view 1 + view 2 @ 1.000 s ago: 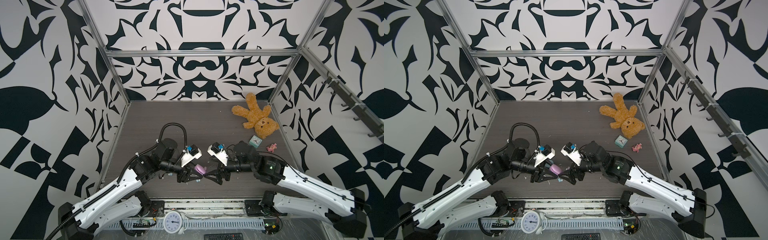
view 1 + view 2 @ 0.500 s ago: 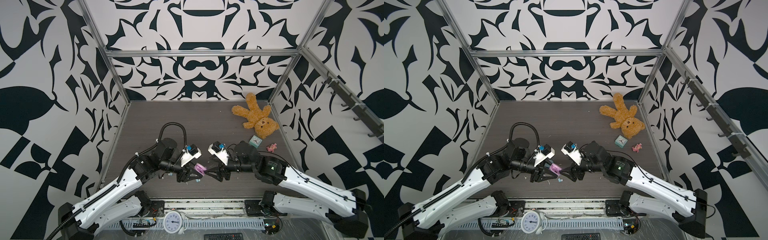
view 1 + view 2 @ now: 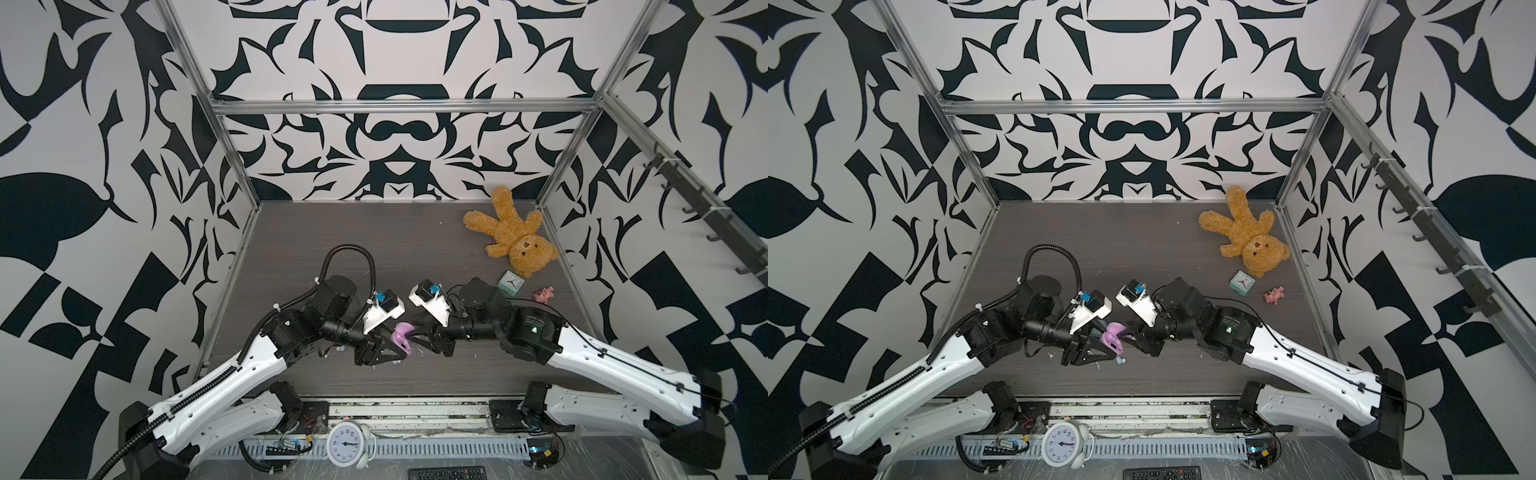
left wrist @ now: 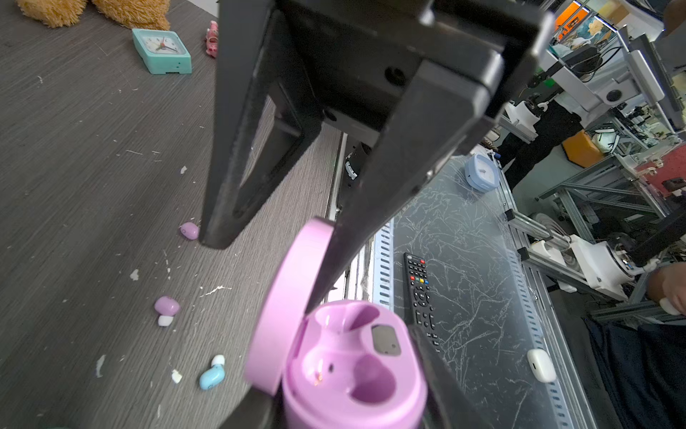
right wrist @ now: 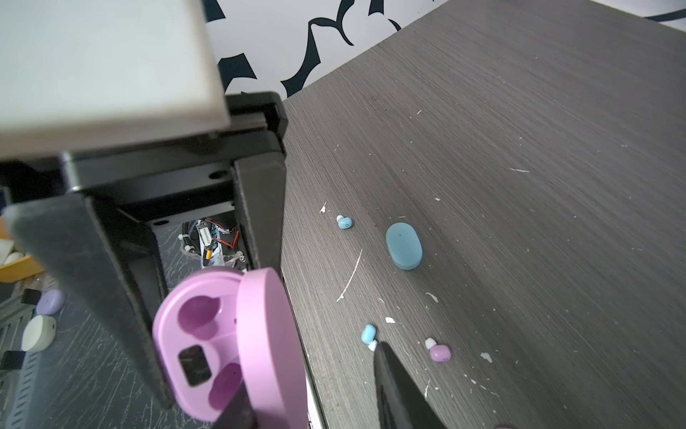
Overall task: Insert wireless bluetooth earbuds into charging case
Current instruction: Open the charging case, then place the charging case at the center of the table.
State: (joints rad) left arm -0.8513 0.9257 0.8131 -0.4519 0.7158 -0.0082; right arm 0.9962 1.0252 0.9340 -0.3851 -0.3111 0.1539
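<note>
The left end effector (image 4: 347, 403) clamps the open pink charging case (image 4: 352, 364) above the bench (image 5: 519, 148); the right end effector (image 4: 261, 273), jaws partly apart, straddles its lid (image 4: 286, 297); two pink earbuds (image 4: 167, 306) and two blue earbuds (image 5: 368, 333) lie on the bench.

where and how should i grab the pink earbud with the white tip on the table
Pinch the pink earbud by its rounded body, across the short sides, coming straight down from above. It lies flat on the table with its white tip poking out one end, so the body looks the widest, firmest part. The blue earbud lies apart, likely leaving room either side.
</note>
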